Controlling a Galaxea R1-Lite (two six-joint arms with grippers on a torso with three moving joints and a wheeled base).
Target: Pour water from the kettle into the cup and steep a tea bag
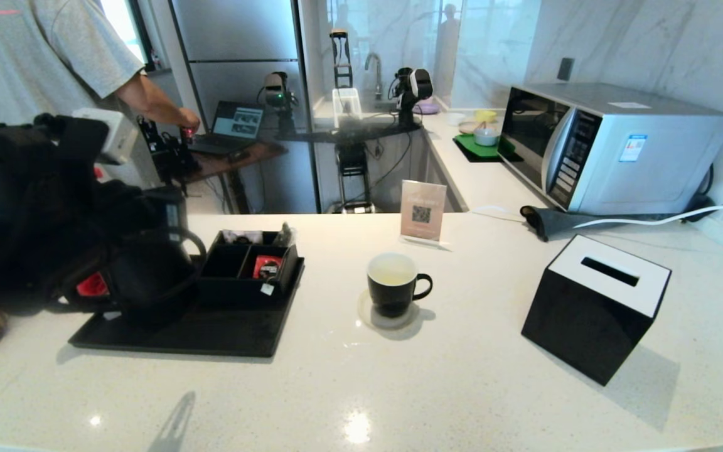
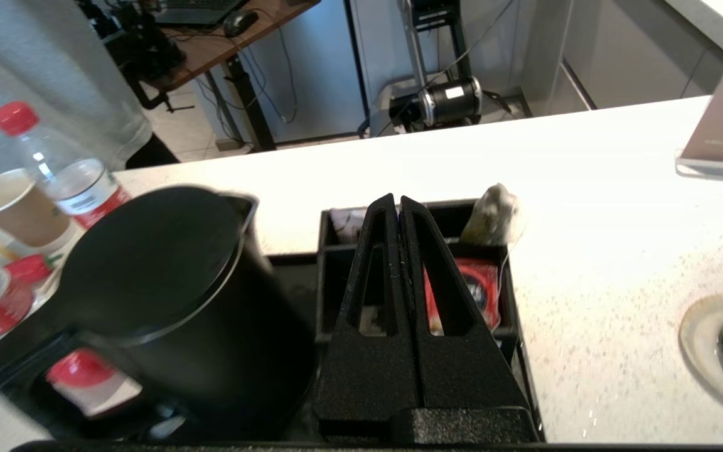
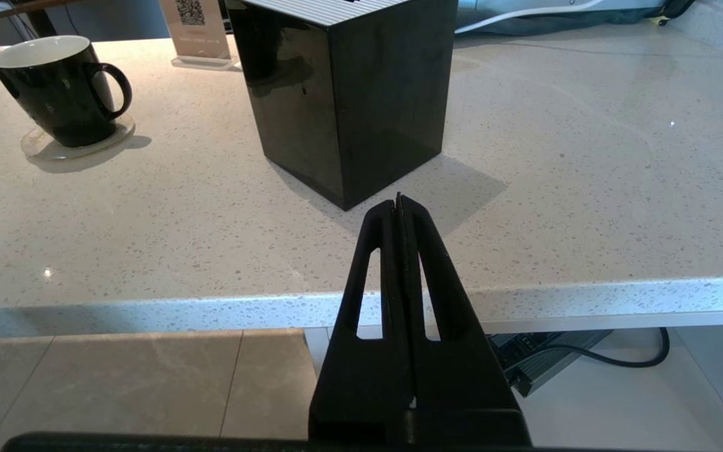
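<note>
Right now I have the left gripper [image 2: 399, 204] hanging above the black tray [image 1: 211, 336], its two fingers pressed flat together with nothing between them. Just beyond its tips sits the compartment box [image 2: 336, 251], and a red packet [image 2: 474, 292] lies in the section right under the tips. The tea bag [image 2: 493, 213] leans at the box's far corner, a little past the tips and off toward the cup's side, its thin string trailing down over the box wall. The kettle [image 2: 167, 301] stands upright on the tray, lid on, close beside the fingers on the side away from the cup. The cup [image 1: 394, 282] rests on a clear coaster [image 1: 368, 317] out on the counter [image 1: 399, 389], well apart from this gripper, with pale yellowish water [image 1: 391, 271] inside. My right gripper [image 3: 400, 204] is parked off the counter's near edge, fingers clamped together and empty, with the black tissue box [image 3: 342, 94] straight ahead of its tips.
</note>
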